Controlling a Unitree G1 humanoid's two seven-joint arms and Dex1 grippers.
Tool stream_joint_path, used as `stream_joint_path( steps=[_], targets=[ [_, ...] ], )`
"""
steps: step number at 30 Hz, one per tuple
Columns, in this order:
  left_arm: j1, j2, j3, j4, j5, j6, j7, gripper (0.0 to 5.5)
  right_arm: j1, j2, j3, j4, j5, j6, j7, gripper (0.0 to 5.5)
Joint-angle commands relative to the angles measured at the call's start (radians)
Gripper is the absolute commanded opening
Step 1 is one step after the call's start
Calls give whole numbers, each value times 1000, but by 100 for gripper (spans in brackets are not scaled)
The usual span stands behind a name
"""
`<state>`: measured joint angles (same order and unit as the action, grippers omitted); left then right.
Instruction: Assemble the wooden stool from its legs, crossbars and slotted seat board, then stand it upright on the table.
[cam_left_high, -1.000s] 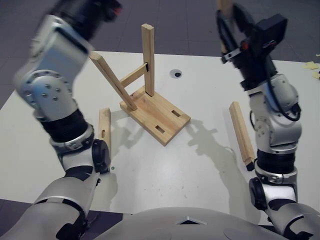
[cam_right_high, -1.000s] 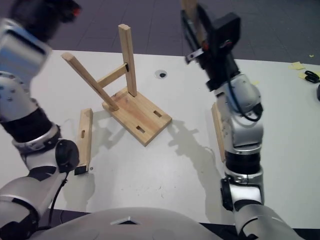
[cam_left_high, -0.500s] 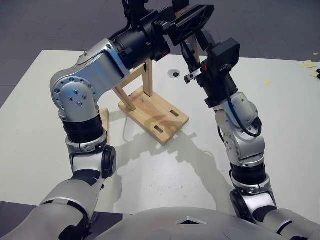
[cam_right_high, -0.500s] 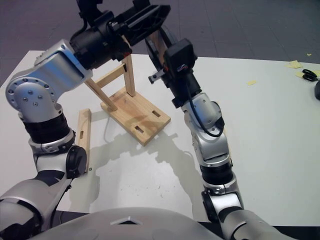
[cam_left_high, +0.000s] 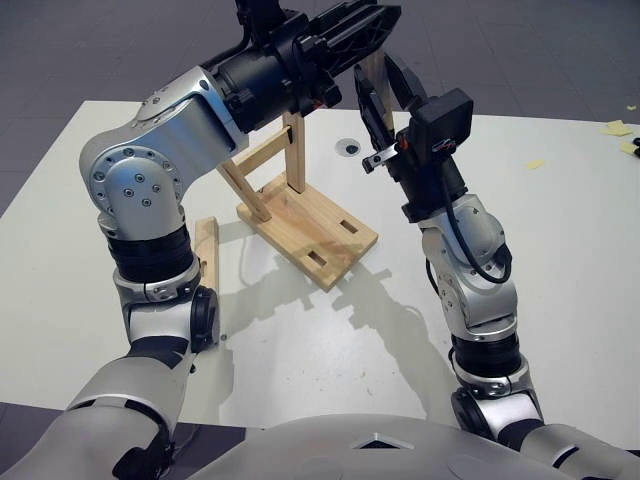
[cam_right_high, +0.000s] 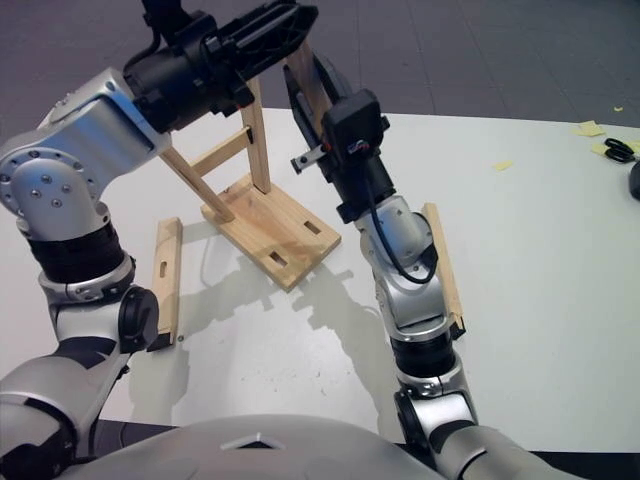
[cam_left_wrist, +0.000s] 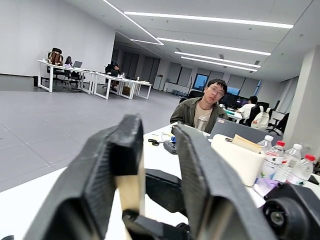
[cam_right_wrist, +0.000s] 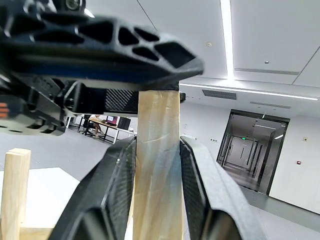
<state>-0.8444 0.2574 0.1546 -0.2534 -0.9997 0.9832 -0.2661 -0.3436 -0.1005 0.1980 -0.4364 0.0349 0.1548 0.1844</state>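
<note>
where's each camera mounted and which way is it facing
Left eye view: on the head, facing forward and down at the table; left arm and right arm show.
Right eye view: same head, same scene, slightly offset.
Left wrist view: on the left wrist, looking through the closing left hand across the room.
Right wrist view: on the right wrist, facing along the wooden leg gripped by the right hand.
Both wrist views share that leg.
</note>
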Motion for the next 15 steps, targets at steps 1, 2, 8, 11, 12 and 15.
stream_joint_path(
  steps=[1,2,8,11,12,15],
  targets=[
    [-9,3,-35,-28,25,-26,-30,105,3,4,-20,-8,8,19,0,128],
    [-8,2,-45,-34,30,-29,-34,83,2,1,-22,-7,6,16,5,128],
    [-13,18,-74,-19,85,-59,-61,46,-8,1,-34,-1,2,24,6,128],
    [-13,28,-89,-10,149,-102,-56,43,-8,0,-29,7,-8,37,6,188],
    [-19,33,-90,-3,181,-127,-51,43,-7,0,-30,8,-10,41,5,203],
    [-53,62,-43,24,286,-226,-3,43,3,-2,-40,9,-22,51,-5,244]
  ],
)
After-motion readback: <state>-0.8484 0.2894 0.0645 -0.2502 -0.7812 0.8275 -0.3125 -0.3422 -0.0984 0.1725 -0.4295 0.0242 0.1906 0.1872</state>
